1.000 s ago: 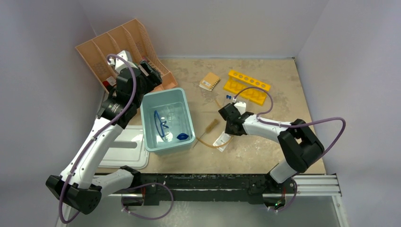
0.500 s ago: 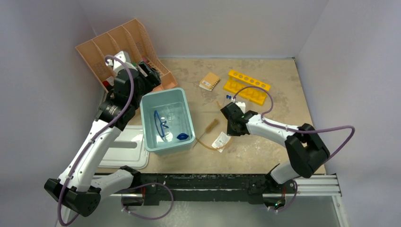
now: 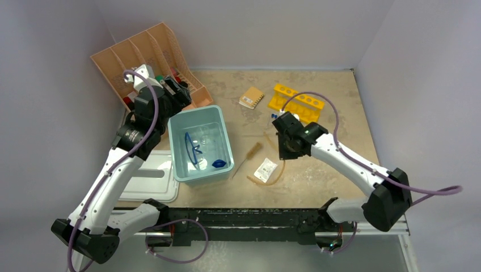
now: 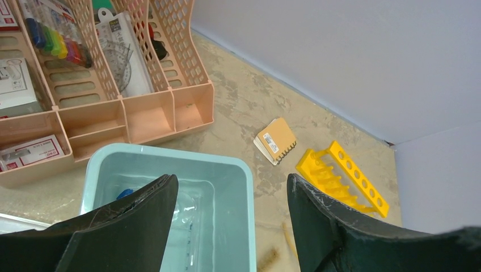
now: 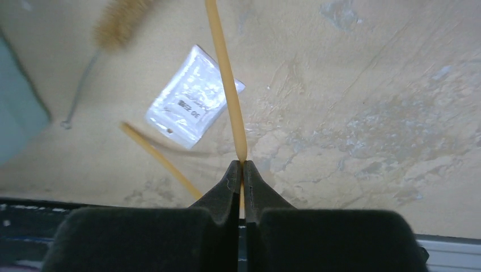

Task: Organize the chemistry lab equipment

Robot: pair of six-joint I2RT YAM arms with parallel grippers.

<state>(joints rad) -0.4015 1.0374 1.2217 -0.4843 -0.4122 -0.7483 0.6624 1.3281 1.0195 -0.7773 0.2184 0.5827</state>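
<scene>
My right gripper (image 3: pixel 285 151) (image 5: pixel 241 168) is shut on the amber rubber tubing (image 5: pixel 226 73), pinching it partway along, and it hangs above the table. The rest of the tubing (image 3: pixel 273 173) trails down beside a white packet (image 3: pixel 265 169) (image 5: pixel 192 105). The wire-handled brush (image 3: pixel 250 156) (image 5: pixel 116 24) lies left of it. My left gripper (image 3: pixel 173 86) (image 4: pixel 232 195) stands open and empty above the back of the teal tub (image 3: pixel 226 136) (image 4: pixel 245 173). In the tub lie the blue-rimmed goggles (image 3: pixel 192 149) and the clear cylinder (image 4: pixel 182 229) with its blue base (image 3: pixel 218 164).
The peach organiser (image 3: pixel 148 54) (image 4: pixel 142 116), holding stationery, stands at the back left. A tan notebook (image 3: pixel 251 97) (image 4: pixel 275 139) and a yellow rack (image 3: pixel 299 102) (image 4: pixel 347 177) lie at the back, with small blue caps (image 3: pixel 274 116) nearby. A white lid (image 3: pixel 148 182) sits left of the tub.
My right gripper has shut on the tubing and risen toward the back right, dragging the tubing with it. The left arm has drifted slightly toward the front, still open.
</scene>
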